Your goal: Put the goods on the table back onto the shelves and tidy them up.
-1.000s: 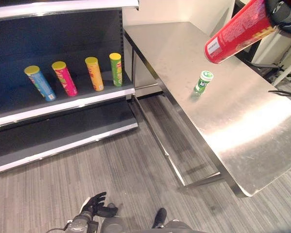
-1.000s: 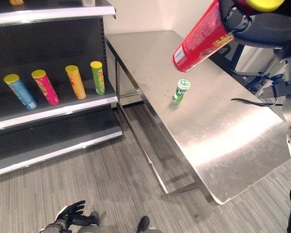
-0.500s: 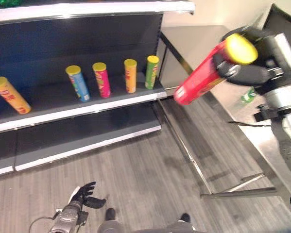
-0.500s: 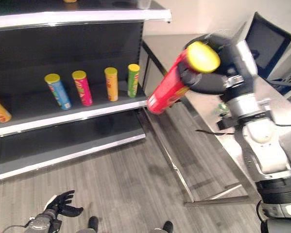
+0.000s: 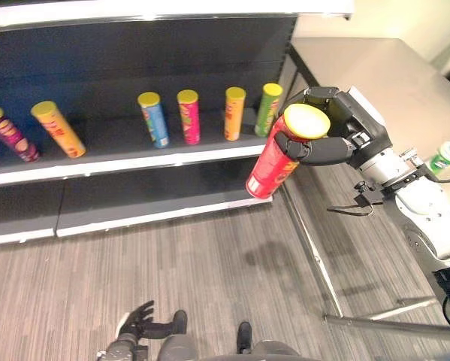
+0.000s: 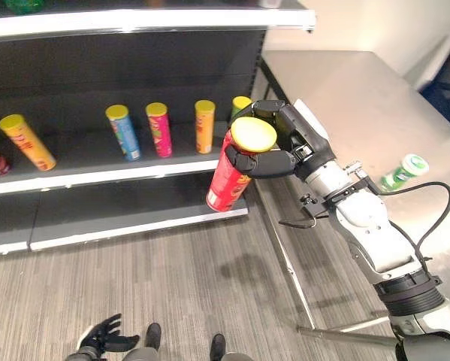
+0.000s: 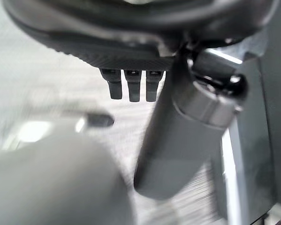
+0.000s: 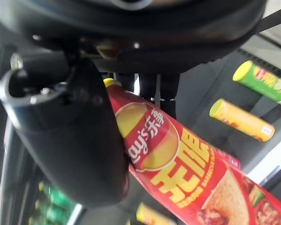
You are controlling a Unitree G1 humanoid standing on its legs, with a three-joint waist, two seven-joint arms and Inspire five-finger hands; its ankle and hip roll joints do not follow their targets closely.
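My right hand (image 5: 331, 129) is shut on a tall red chip can (image 5: 270, 167) with a yellow lid. It holds the can tilted in the air before the right end of the middle shelf (image 5: 134, 154). The right wrist view has the thumb (image 8: 70, 131) curled over the red can (image 8: 178, 164). On that shelf stand blue (image 5: 153, 120), pink (image 5: 188, 116), orange (image 5: 234, 113) and green (image 5: 270, 109) cans in a row. A small green bottle (image 5: 444, 158) stands on the steel table (image 5: 375, 75) at the right. My left hand (image 5: 138, 325) hangs low over the floor, fingers open and holding nothing.
Two more cans lean at the shelf's left end, an orange one (image 5: 55, 128) and a dark red one (image 5: 7, 134). A lower shelf (image 5: 157, 203) lies bare below. The table's legs (image 5: 315, 256) stand close to the shelf's right side.
The camera has swung left towards the shelves. My right hand has carried the red can from over the table to the front of the middle shelf, and the can now hangs more upright.
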